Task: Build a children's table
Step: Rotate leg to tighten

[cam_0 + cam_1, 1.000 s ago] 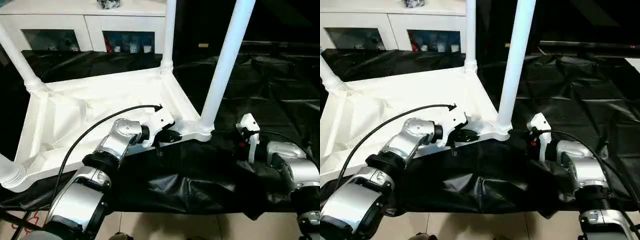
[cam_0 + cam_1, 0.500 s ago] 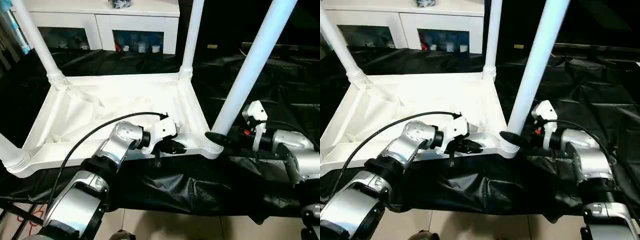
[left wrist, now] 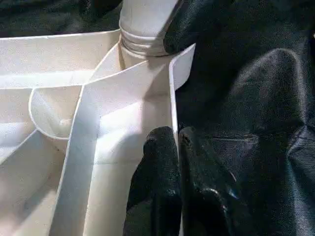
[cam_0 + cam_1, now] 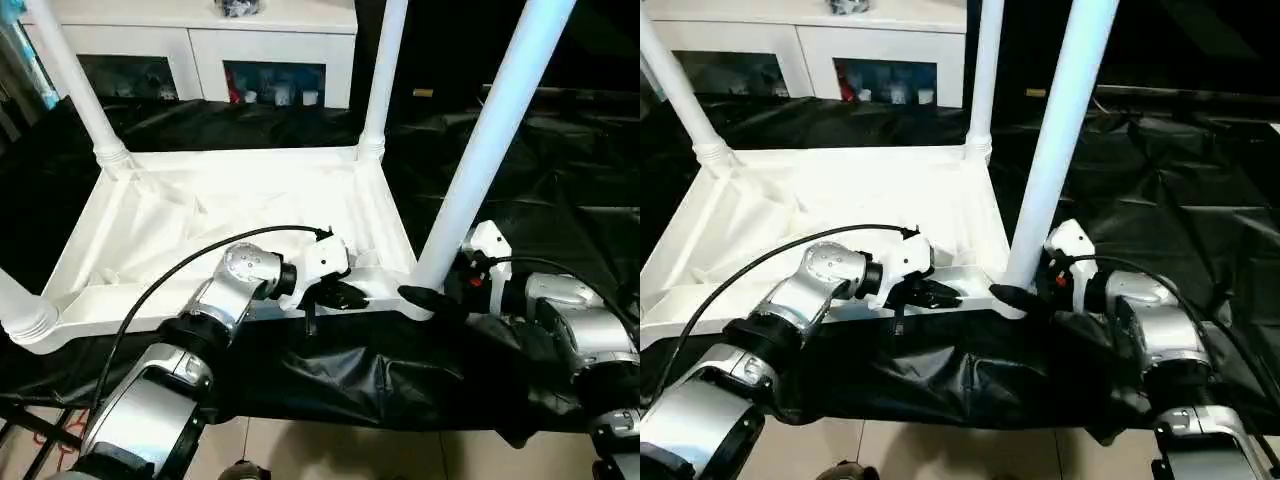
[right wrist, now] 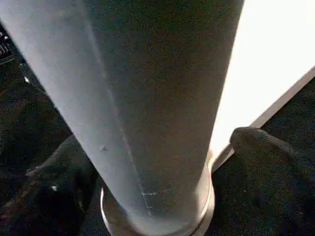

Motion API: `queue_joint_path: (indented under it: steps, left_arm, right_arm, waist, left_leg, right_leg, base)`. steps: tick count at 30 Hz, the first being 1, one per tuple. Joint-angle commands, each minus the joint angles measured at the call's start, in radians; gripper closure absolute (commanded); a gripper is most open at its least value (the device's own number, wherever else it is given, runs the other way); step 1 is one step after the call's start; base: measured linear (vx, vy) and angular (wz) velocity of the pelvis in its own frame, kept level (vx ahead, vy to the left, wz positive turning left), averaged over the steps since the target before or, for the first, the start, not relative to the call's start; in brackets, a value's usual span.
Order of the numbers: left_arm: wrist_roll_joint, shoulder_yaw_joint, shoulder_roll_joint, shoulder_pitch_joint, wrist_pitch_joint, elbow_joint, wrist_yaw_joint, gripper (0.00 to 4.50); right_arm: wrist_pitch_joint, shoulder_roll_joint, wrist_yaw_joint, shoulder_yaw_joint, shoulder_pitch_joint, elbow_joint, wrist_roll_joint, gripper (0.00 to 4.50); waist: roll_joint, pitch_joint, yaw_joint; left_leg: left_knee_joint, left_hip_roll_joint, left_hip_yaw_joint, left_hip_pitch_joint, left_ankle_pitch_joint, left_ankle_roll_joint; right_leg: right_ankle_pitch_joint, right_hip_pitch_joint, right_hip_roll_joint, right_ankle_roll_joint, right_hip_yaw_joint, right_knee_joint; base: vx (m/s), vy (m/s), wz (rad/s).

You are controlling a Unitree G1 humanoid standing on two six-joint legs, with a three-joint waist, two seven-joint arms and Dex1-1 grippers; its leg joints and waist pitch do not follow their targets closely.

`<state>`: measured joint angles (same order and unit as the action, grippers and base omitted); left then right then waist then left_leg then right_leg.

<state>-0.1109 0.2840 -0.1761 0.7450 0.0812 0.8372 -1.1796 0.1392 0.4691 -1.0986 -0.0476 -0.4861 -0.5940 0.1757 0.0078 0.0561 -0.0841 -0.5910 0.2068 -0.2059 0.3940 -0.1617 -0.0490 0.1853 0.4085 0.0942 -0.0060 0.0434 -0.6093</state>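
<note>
Black sheet beneath; tabletop rim pinched by left gripper, leg between right gripper spread jaws.

The left arm is reaching from the lower left toward the frame's centre, its gripper pinched shut with the two black fingers pressed together. The right arm is stretching in from the lower right, its gripper spread wide, fingers lying level and pointing left.

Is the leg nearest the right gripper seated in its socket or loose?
Apparently seated: the leg stands upright with its collar in the tabletop's corner socket; right gripper open around it.
</note>
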Motion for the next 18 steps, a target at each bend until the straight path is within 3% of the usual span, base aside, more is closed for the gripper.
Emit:
queue_joint_path:
  steps: [1, 8, 9, 18]
  left_arm:
    - [0.013, 0.008, 0.001, 0.001, 0.006, -0.032, -0.01, 4.5]
    - [0.015, 0.008, -0.005, -0.009, -0.001, -0.043, -0.011, 4.5]
    - [0.015, 0.008, -0.007, -0.012, -0.004, -0.047, -0.012, 4.5]
    - [0.03, -0.009, -0.019, -0.025, -0.03, -0.061, -0.003, 4.5]
  right_arm:
    - [-0.005, -0.011, 0.002, -0.013, -0.024, -0.007, -0.013, 0.48]
    - [-0.005, -0.022, -0.008, -0.014, -0.026, -0.018, -0.004, 0.84]
    - [-0.007, -0.025, -0.011, -0.017, -0.027, -0.023, -0.001, 1.14]
    - [0.003, -0.053, -0.005, -0.006, -0.018, -0.032, 0.014, 1.68]
  waist:
    - [-0.017, -0.073, 0.005]
    - [-0.018, -0.073, 0.005]
    - [-0.017, -0.073, 0.005]
    - [-0.015, -0.073, 0.014]
  left_leg:
    - [0.059, 0.024, 0.01, -0.025, -0.202, 0.074]
    - [0.06, 0.024, 0.01, -0.024, -0.201, 0.074]
    - [0.059, 0.024, 0.01, -0.025, -0.201, 0.075]
    - [0.06, 0.024, 0.01, -0.024, -0.206, 0.074]
  right_leg:
    - [0.161, -0.048, 0.041, -0.234, -0.025, 0.072]
    - [0.167, -0.047, 0.041, -0.232, -0.024, 0.071]
    - [0.165, -0.047, 0.041, -0.234, -0.024, 0.071]
    - [0.159, -0.047, 0.04, -0.243, -0.023, 0.071]
  base:
    - [0.0, 0.0, 0.0]
    - [0.0, 0.0, 0.0]
    - [0.0, 0.0, 0.0]
    - [0.0, 0.0, 0.0]
